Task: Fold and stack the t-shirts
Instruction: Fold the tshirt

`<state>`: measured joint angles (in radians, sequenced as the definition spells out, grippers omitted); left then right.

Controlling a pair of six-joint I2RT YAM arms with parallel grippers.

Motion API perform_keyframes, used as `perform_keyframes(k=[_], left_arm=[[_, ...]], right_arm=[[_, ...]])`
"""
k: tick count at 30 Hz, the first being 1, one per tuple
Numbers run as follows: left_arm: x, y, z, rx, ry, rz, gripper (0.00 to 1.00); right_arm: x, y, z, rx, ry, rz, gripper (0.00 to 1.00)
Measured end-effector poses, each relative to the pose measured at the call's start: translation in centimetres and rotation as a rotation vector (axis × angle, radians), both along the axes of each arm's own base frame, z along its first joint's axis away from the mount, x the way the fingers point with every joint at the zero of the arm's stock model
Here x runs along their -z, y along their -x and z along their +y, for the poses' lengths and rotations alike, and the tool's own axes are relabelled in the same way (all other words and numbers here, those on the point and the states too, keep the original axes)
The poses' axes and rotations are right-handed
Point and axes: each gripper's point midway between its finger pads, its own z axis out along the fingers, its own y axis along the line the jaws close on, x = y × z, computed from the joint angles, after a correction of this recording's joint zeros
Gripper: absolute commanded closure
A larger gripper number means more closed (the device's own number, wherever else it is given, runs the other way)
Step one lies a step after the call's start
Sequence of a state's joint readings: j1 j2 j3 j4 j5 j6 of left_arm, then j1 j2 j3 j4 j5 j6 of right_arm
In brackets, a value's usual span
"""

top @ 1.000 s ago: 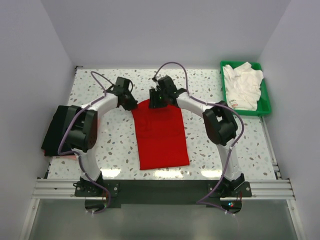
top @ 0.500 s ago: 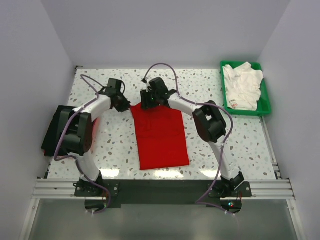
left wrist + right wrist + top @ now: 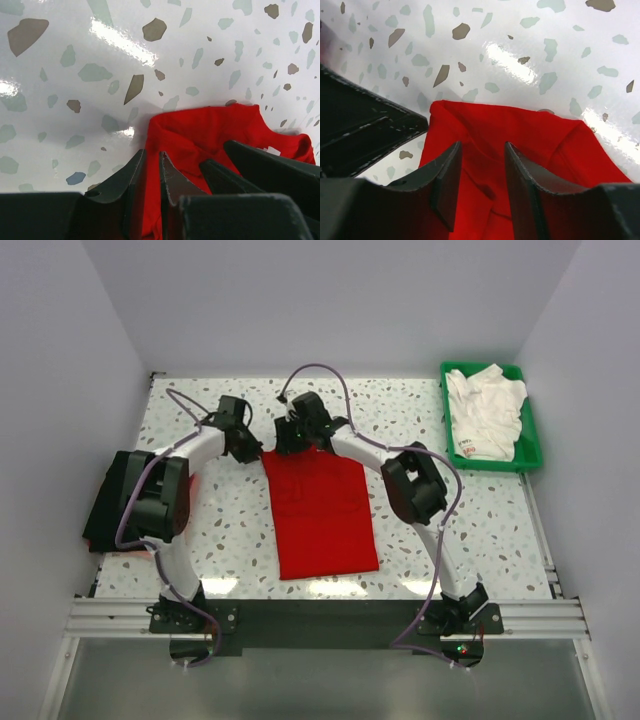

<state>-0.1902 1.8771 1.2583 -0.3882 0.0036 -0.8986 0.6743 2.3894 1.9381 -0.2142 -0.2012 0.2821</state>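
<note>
Red t-shirt [image 3: 322, 515], collar edge: left gripper [image 3: 152, 182] slightly open over cloth by the corner; right gripper [image 3: 481, 175] astride cloth, grip cannot be told. Best lifted level, both corners together.

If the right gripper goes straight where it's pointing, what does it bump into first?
The red t-shirt. In its wrist view, the right gripper is open and points down at the red cloth near its edge, with the speckled table beyond. How close it is already is unclear.
</note>
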Motion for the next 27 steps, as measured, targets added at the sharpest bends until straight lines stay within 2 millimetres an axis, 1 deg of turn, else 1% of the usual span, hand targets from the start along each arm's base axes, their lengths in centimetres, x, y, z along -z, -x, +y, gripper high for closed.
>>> perform_keyframes(k=[4,7,13,19,22,27], left_arm=[[0.6,-0.1,-0.2,0.005,0.005,0.015,0.80],[0.8,-0.3,-0.3,0.006,0.008,0.018,0.80],[1.3,-0.6,-0.5,0.011,0.019,0.025,0.80],[1.7,-0.8,-0.5,0.013,0.026,0.035,0.80],[1.6,-0.9,-0.5,0.013,0.028,0.030,0.80],[1.4,-1.3,-0.7,0.016,0.036,0.016,0.79]], right_arm=[[0.1,0.3,0.2,-0.009,0.005,0.001,0.60],[0.2,0.3,0.2,-0.014,0.009,-0.001,0.64],[0.8,0.4,0.1,-0.017,0.022,0.009,0.81],[0.8,0.4,0.0,-0.018,0.026,0.006,0.92],[0.9,0.4,-0.1,-0.015,0.030,0.004,0.96],[1.7,0.8,-1.0,0.004,0.057,0.011,0.98]])
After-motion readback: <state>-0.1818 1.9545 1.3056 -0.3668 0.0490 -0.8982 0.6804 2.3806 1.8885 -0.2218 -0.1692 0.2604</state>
